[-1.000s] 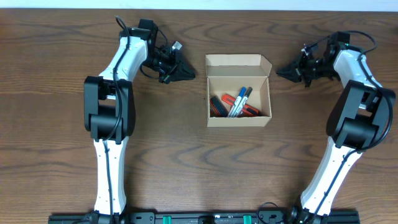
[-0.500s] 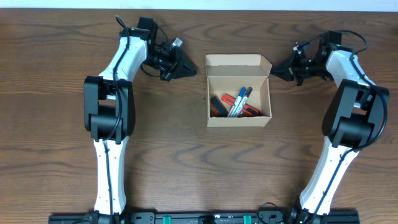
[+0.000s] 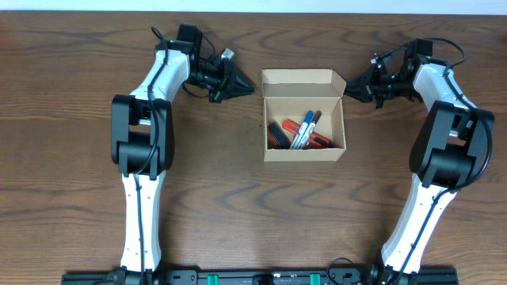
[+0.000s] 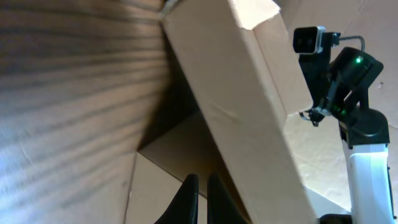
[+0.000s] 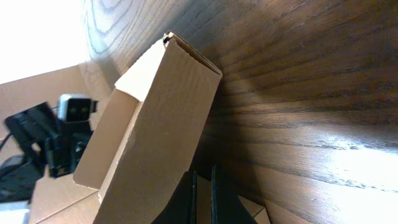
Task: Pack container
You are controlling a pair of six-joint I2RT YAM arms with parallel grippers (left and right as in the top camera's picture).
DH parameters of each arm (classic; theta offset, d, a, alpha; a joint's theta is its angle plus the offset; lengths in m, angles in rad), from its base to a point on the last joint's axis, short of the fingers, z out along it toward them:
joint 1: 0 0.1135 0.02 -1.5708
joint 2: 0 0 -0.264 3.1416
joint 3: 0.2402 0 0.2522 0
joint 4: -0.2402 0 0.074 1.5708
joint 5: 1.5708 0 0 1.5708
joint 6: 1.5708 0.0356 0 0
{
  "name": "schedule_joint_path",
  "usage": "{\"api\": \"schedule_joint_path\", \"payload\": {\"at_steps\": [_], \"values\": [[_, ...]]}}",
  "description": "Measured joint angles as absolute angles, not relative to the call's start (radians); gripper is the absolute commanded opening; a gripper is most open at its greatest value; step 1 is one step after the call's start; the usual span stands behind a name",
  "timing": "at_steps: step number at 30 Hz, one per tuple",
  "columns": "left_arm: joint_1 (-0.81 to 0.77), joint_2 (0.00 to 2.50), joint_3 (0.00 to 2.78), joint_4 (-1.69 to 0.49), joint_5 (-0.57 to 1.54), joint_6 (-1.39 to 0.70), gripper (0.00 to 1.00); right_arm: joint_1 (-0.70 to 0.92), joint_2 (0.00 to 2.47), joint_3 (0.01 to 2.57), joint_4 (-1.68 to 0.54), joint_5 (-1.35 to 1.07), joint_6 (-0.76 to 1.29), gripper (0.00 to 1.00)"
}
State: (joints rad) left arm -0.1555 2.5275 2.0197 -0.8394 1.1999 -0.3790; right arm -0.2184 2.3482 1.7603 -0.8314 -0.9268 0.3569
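Container (image 3: 303,155) at mid surface (image 3: 79,198), flap lid open, standing back toward far edge. Inside: markers (image 3: 305,131), black + blue, and red box cutter, lying loose on box floor. Left tool (image 3: 245,89) clenched, empty, tip aimed at container's left back corner, just beside it. Right tool (image 3: 353,89) likewise clenched on nothing, pointed at right back corner by lid hinge. In wrist views, cardboard wall close ahead of each pr of shut fingers (image 4: 189,199). Prob. flanking lid from both sides w/ closed tips, to nudge flap over: shut tips make a firm pusher. Contact w/ flap hard to confirm; maybe just short. Contents look loaded; closing not yet done.
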Motion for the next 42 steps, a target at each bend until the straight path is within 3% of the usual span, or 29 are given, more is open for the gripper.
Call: {"api": "schedule_joint_path", "payload": {"at_steps": [17, 42], "values": [[-0.165, 2.561, 2.019, -0.651, 1.277, -0.519, 0.06, -0.218, 2.348, 1.760, -0.827, -0.973, 0.368, 0.01], [-0.171, 2.561, 2.019, -0.653, 1.279, -0.558, 0.06, -0.186, 2.348, 1.737, -0.818, -0.942, 0.471, 0.02]]}}
